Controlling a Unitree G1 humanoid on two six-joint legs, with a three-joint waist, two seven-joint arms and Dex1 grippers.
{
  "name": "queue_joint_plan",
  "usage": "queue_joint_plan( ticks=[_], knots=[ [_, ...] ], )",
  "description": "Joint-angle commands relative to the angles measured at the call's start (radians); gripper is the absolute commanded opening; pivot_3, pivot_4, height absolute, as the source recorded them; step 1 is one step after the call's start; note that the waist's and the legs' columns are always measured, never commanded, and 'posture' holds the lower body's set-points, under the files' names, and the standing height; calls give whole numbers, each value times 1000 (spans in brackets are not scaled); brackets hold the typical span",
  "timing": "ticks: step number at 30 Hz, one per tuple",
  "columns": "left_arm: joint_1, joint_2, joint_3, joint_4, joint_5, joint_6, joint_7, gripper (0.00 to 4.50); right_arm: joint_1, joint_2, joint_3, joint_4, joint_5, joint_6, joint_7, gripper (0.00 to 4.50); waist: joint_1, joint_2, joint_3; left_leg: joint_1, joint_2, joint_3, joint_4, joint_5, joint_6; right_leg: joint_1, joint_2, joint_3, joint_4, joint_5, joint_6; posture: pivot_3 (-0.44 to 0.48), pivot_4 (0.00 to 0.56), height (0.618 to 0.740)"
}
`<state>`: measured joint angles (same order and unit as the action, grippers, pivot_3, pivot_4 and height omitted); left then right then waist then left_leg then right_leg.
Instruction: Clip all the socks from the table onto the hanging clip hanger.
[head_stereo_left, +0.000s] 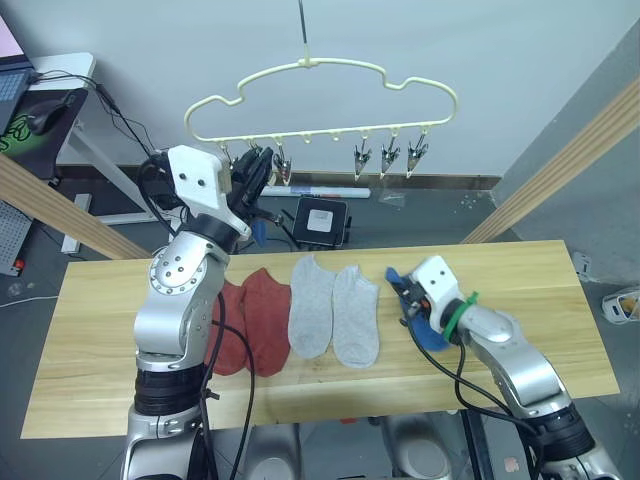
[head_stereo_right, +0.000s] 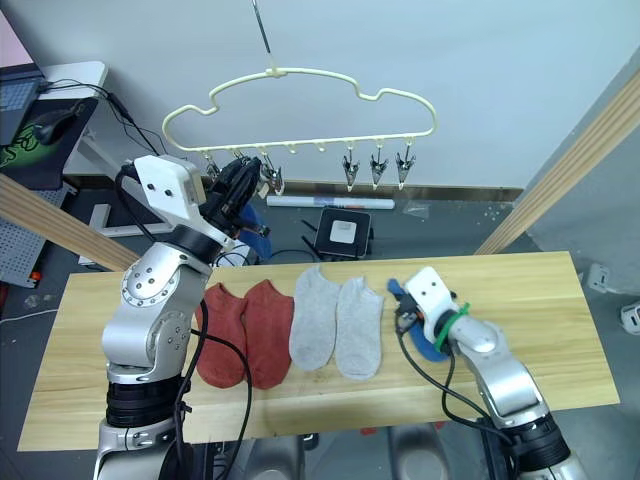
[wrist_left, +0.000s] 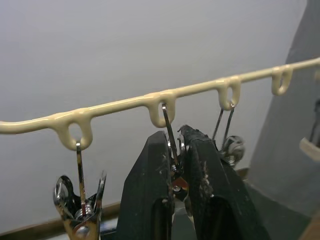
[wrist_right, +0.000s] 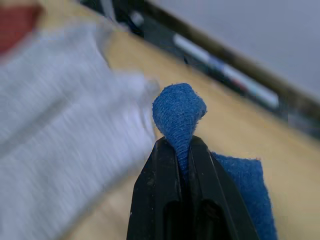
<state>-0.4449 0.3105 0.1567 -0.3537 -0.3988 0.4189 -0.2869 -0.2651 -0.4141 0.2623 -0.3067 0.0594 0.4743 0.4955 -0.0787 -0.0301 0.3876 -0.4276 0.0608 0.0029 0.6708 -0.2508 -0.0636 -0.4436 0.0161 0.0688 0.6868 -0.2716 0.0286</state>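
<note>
Jaws of the left gripper (wrist_left: 176, 165) squeeze a clip (wrist_left: 172, 150) on the clip hanger (head_stereo_left: 320, 80); right gripper (wrist_right: 182, 150) pinches a blue sock (wrist_right: 180, 112).

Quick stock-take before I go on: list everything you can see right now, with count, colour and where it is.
red socks: two, rust-red, flat on the table beside the left arm.
grey socks: two, light grey, flat at mid-table.
blue sock: blue, fold pinched up at the right gripper; count unclear.
table: one, light wood.
clip hanger: one, pale yellow, hanging above; metal clips below.
black box: one, on the floor behind.
left gripper: shut on a clip.
right gripper: shut on the blue sock.
</note>
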Motion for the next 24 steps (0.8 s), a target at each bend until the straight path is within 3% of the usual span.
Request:
queue_joint_plan(
  ticks=[1, 12, 24],
  knots=[
    [-25, 25, 49, -87, -99, 72, -11, 138, -60, 20, 57, -51, -42, -49, 14, 0, 1, 0, 0, 0, 0, 0, -1, 1, -2, 0, 0, 0, -1, 0, 0, -121, 405, 740],
    [-123, 108, 194, -132, -435, 364, 49, 138, -300, 202, 183, 97, -178, -212, -25, 0, 20, 0, 0, -4, 2, -1, -7, 3, -5, -4, -4, -4, -7, 2, -3, -114, 374, 740],
    [-131, 132, 208, -134, -557, 427, 100, 137, -422, 365, 170, 264, -239, -337, -117, 0, 26, -1, -1, -5, 2, -2, -6, 3, -5, -4, -9, -6, -5, 2, -4, -119, 357, 740]
  ],
)
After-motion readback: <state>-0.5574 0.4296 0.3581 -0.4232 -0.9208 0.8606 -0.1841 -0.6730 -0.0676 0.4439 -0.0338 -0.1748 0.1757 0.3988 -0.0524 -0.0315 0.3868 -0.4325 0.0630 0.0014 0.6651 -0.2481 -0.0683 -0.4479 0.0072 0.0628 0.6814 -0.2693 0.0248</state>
